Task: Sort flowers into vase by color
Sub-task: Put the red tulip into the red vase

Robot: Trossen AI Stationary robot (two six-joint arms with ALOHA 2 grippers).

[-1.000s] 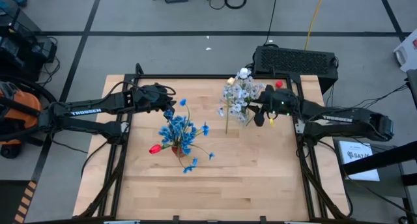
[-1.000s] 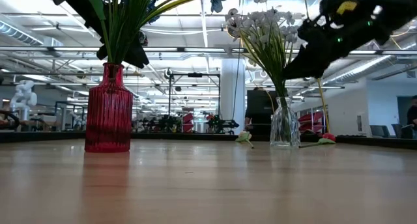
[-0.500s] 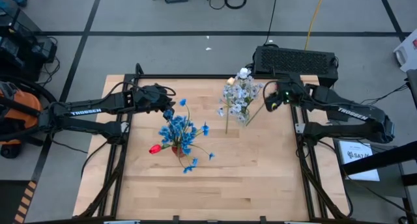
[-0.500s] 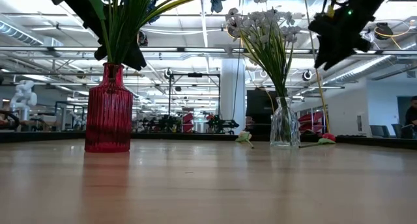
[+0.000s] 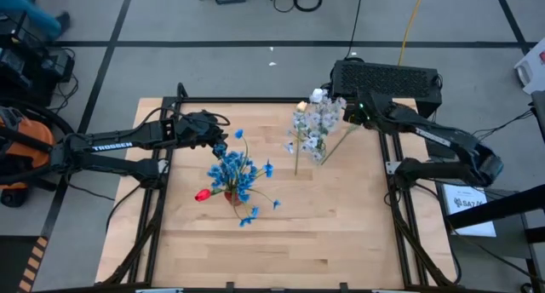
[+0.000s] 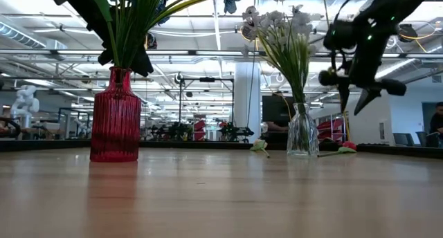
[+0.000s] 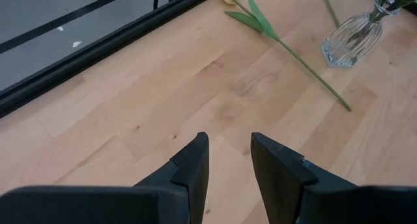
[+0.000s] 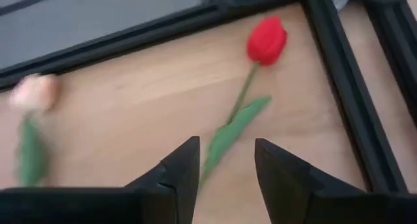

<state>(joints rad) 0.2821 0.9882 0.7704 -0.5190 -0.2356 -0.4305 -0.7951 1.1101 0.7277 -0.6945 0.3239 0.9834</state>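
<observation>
Pale wood bench (image 5: 324, 233) carries two vases. Red ribbed vase (image 6: 115, 115) near the bench centre holds the blue flowers (image 5: 233, 172) plus one red tulip (image 5: 202, 194). Clear glass vase (image 6: 302, 131) toward the far edge holds the bluish-white sprays (image 5: 313, 123). Left claw (image 5: 223, 128) hovers beside the blue cluster, fingers apart, holding nothing. Right claw (image 5: 356, 116) is at the far right corner, fingers apart, above a loose red tulip (image 8: 266, 40) lying on the bench; a cream tulip (image 8: 34, 92) lies nearby.
</observation>
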